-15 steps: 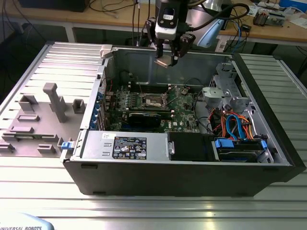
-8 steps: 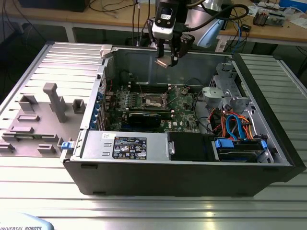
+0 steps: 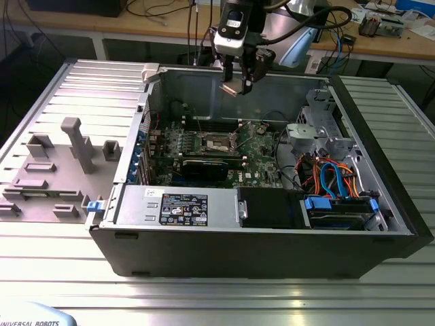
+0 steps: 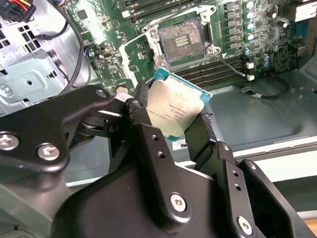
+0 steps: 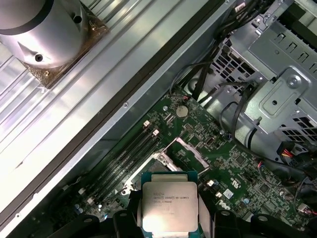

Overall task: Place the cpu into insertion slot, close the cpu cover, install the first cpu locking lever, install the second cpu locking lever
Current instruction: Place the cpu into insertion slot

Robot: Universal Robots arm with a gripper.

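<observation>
The gripper (image 3: 234,83) hangs over the open case (image 3: 272,251), its two fingers (image 4: 140,101) clamped on opposite edges of the cpu (image 4: 174,108). The metal top face of the cpu shows in both wrist views, and in the second wrist view the chip sits canted between the fingers, not square to them.

The slot (image 4: 181,42) lies below the gripper and well apart from it, on the board (image 3: 262,155). It is unoccupied, with the dark contact field exposed. The cover (image 4: 137,39) stands swung back at one side of the slot, so the opening is free.

Probable hazards from this position:

- Slip. The grip is on thin edges only. A jolt during descent would likely let the chip rotate further or drop onto the board.
- Tilted entry. If the cant is not corrected, one corner would meet the slot rim first and could damage the contacts.
- Wrong orientation. The frames do not show whether the chip's keying matches the slot; a mismatch would prevent seating.
- Fouling. The fingers reach past the chip's edges and may catch the raised cover or the slot rim on approach.
</observation>
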